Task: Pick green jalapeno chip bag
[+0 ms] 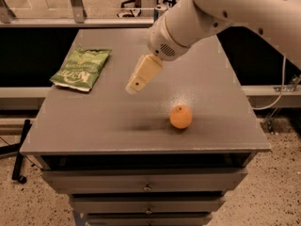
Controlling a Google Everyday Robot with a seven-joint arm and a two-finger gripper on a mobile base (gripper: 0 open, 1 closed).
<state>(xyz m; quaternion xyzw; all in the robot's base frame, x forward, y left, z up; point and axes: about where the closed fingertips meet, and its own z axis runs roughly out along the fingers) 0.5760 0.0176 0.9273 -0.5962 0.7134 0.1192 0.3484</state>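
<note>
The green jalapeno chip bag (pixel 81 68) lies flat at the left edge of the grey table (pixel 94 121), with white lettering and a white bottom edge. My gripper (pixel 138 81) is a cream-coloured piece at the end of the large white arm. It hangs above the middle of the table, pointing down and to the left. It is to the right of the bag, clearly apart from it, and holds nothing that I can see.
An orange (pixel 181 117) sits on the table to the right of and nearer than the gripper. The table is a cabinet with drawers (pixel 146 188) in its front. A white cable (pixel 282 86) hangs at the right.
</note>
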